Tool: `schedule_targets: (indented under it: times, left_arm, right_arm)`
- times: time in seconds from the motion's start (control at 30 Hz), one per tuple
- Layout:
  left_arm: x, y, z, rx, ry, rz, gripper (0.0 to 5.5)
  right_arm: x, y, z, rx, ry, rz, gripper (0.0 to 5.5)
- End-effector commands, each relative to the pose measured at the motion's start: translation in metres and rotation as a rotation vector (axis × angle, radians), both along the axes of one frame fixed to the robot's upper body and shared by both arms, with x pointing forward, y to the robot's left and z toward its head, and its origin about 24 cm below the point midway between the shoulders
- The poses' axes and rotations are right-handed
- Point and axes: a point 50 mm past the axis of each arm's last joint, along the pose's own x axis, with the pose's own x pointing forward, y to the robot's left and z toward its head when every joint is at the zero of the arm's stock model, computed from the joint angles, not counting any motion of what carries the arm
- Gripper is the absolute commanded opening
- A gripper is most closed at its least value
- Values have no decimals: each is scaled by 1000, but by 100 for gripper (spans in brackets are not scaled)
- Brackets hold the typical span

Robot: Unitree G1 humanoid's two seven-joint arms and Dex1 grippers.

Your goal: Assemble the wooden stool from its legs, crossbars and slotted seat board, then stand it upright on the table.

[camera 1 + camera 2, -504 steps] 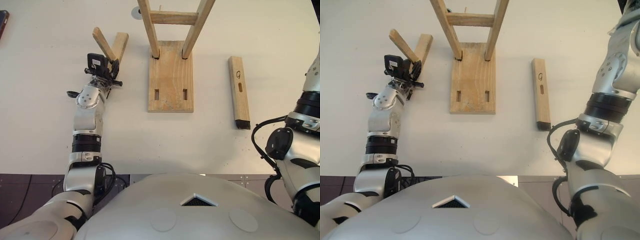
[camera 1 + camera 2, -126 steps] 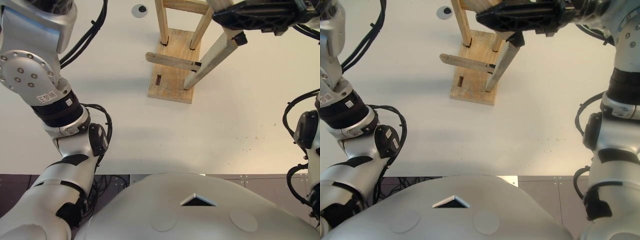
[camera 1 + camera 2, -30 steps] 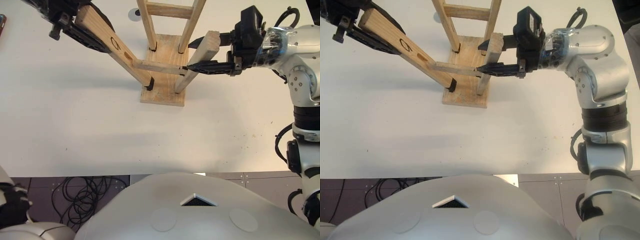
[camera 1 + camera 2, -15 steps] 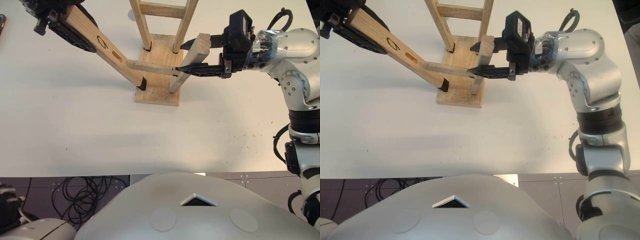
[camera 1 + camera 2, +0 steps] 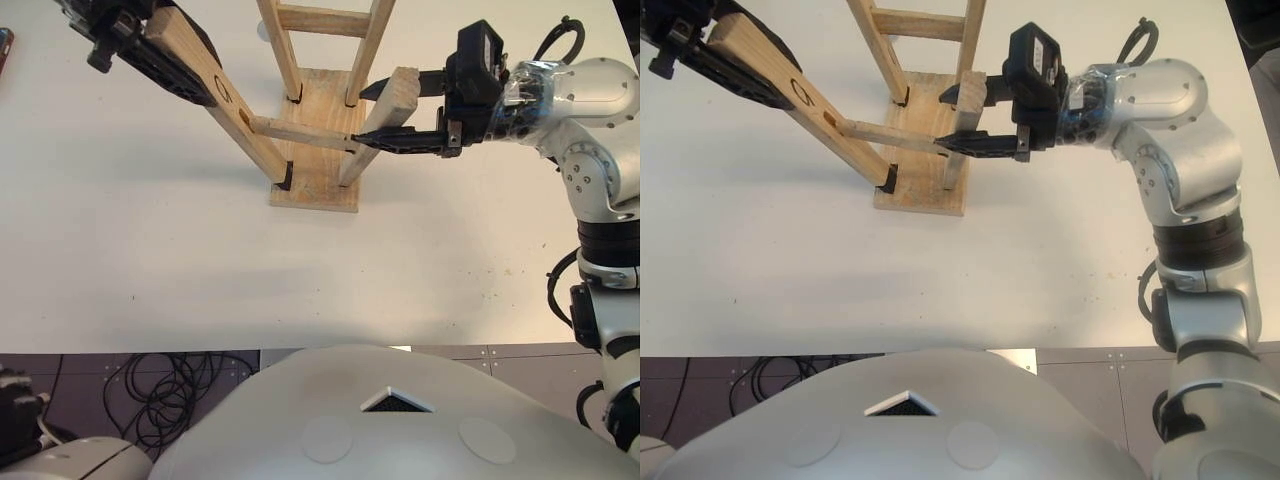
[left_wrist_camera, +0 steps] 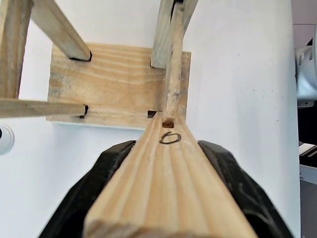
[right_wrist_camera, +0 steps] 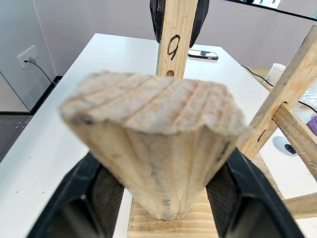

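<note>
The slotted seat board (image 5: pixel 322 110) lies flat on the white table. Two far legs joined by a crossbar (image 5: pixel 325 18) stand in its far slots. My right gripper (image 5: pixel 388 113) is shut on the near-right leg (image 5: pixel 375 130), which stands on the board. My left gripper (image 5: pixel 145 50) is shut on a tilted leg (image 5: pixel 235 115) marked with a numeral. That leg's black-tipped foot (image 5: pixel 285 180) rests at the board's near-left corner. A thin crossbar (image 5: pixel 300 133) spans the two held legs, its end at the marked leg's hole (image 6: pixel 168 122).
A dark flat item (image 5: pixel 4 45) lies at the table's far left edge. A round white grommet (image 7: pixel 287 146) sits behind the board, with a phone (image 7: pixel 204 54) and a cup (image 7: pixel 275 73) farther off. Cables (image 5: pixel 170 385) hang below the table's near edge.
My left gripper has shifted right with the marked leg, which now stands steeper with its foot closer to the board. The right gripper and its leg have held still over the last half second.
</note>
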Motion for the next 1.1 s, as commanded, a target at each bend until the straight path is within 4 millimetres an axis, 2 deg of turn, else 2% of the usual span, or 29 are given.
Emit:
schedule_targets:
  times: [0.03, 0.3, 0.53, 0.77, 0.97, 1.1]
  left_arm:
    - [6, -2, -10, 11, -31, -29, 201]
    - [7, 6, -19, -5, -56, -1, 201]
    - [-13, 4, -34, -43, 19, -28, 201]
    - [-22, 0, -37, -68, 15, -37, 201]
    - [-27, -18, -38, -121, 26, -42, 201]
    - [-30, -34, -35, -156, 37, -63, 201]
  right_arm:
    - [-9, 7, -39, -86, 182, 10, 206]
    - [-10, 5, -40, -94, 185, 17, 206]
    - [-10, 5, -39, -100, 187, 25, 206]
    - [-8, 3, -37, -143, 161, 42, 206]
    - [-3, 4, -37, -233, 87, 82, 206]
    - [4, 14, -31, -287, 24, 145, 206]
